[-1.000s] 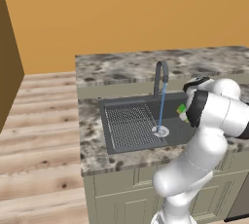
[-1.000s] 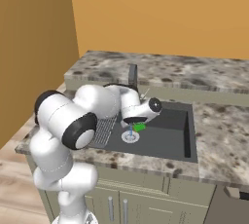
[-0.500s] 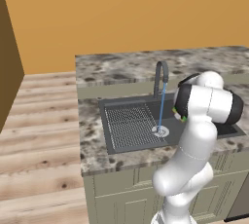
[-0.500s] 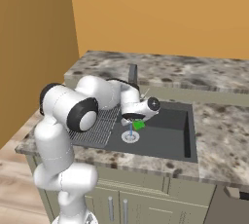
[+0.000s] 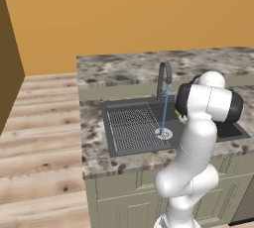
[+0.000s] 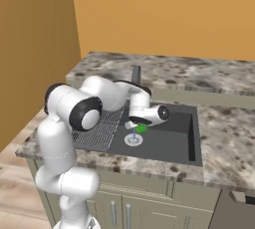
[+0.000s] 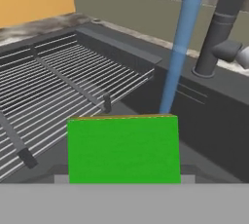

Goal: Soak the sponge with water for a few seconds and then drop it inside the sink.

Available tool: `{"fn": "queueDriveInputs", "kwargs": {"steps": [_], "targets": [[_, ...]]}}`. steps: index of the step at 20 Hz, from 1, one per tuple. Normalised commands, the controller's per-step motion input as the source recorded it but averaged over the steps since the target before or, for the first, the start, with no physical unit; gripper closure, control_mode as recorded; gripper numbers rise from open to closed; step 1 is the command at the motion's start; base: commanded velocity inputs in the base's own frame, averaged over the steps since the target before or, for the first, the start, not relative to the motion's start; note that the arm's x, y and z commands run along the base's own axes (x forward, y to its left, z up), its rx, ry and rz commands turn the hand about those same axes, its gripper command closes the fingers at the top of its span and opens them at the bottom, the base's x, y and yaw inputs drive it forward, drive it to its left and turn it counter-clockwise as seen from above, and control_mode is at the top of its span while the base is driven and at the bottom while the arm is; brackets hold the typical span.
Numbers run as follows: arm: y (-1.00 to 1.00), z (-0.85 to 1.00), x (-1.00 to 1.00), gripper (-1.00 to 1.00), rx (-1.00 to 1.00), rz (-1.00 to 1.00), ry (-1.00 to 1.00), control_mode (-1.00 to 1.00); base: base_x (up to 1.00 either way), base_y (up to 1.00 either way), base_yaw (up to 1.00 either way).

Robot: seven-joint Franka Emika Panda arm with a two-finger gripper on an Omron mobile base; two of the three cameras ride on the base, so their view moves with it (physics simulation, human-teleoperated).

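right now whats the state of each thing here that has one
water: running, a straight stream from the faucet to the drain
sponge: held over the sink, beside the stream
gripper: shut on the sponge

Arm folded low, hand reaching left, jaws clamped.
The white arm rises from the base, bends at its dark elbow and stretches leftward; the gripper (image 6: 142,126) points down and away, closed on the green sponge (image 7: 123,149).
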Motion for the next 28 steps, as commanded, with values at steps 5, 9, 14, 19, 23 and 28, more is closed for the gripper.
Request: {"fn": "queueDriveInputs", "kwargs": {"steps": [5, 9, 14, 19, 23, 28], "targets": [[0.01, 0.0, 0.05, 1.0, 0.07, 0.1, -0.03, -1.0, 0.0, 0.0, 0.0], [0.03, 0.0, 0.16, 1.0, 0.04, 0.09, -0.01, -1.0, 0.0, 0.0, 0.0], [0.04, -0.05, 0.31, 1.0, 0.01, 0.06, 0.0, -1.0, 0.0, 0.0, 0.0], [0.01, -0.04, 0.39, 1.0, 0.02, 0.03, -0.03, -1.0, 0.0, 0.0, 0.0], [0.0, -0.14, 0.44, 1.0, 0.04, 0.0, -0.06, -1.0, 0.0, 0.0, 0.0], [0.0, -0.19, 0.3, 1.0, 0.04, 0.0, -0.06, -1.0, 0.0, 0.0, 0.0]]}}
